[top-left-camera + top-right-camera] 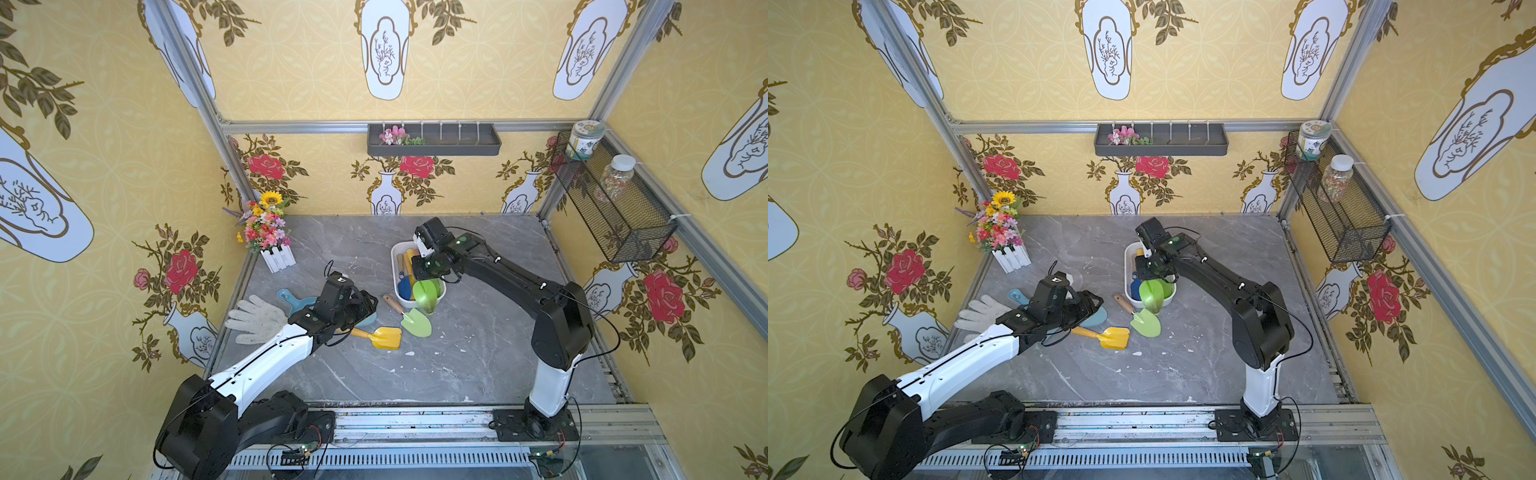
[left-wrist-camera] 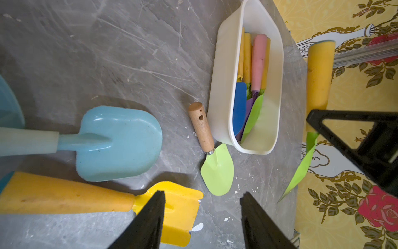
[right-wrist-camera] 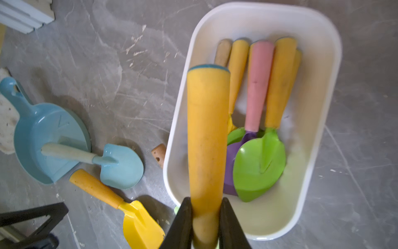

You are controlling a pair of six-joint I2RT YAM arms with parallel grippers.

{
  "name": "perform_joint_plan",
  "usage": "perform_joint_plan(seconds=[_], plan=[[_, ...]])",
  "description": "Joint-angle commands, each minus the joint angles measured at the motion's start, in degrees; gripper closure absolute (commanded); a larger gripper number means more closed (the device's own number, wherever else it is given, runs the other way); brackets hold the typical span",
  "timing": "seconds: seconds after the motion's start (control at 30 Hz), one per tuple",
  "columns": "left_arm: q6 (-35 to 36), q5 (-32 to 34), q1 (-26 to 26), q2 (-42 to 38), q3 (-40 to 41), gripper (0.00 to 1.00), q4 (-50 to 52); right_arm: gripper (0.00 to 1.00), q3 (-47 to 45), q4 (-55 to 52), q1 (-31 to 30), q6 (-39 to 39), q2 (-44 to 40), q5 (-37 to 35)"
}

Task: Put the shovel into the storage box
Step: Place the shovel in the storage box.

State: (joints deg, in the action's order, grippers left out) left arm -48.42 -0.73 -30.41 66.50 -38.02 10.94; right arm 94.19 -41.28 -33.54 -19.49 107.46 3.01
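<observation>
Bright, even, diffuse light fills both top views; shadows lie soft on the grey table [image 1: 478, 365]; wide-angle lenses bend the frame rails [image 1: 198, 79] toward the edges; in the right wrist view the storage box [image 3: 316, 90] washes out pale; the near handle of the shovel [image 3: 206, 129] looks soft.

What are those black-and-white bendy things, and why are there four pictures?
They are a robot's left arm and right arm, each ending in a two-finger gripper. Two pictures look down from above on the whole table; the other two come from little cameras on the wrists. The right gripper is shut on a yellow-handled shovel, holding it above the white box, where other shovels lie. The left gripper is open and empty, above the table. On the table lie a blue shovel, a yellow shovel, a wood-handled shovel, a blue dustpan and a glove.
</observation>
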Motion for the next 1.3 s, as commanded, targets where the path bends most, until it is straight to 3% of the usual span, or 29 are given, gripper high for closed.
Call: perform_joint_plan(seconds=[0.0,0.53,1.27], plan=[[0.6,-1.3,0.0,0.2,-0.2,0.40,-1.2,0.84,2.3,-1.2,1.6,-0.3,1.8,-0.8],[0.3,-1.8,-0.1,-0.1,0.5,0.40,-1.5,0.84,12.5,0.0,6.3,-0.7,12.0,-3.5],[0.3,-2.3,-0.1,1.1,0.2,0.40,-2.2,0.83,13.4,2.5,8.0,-0.1,17.2,-3.9]])
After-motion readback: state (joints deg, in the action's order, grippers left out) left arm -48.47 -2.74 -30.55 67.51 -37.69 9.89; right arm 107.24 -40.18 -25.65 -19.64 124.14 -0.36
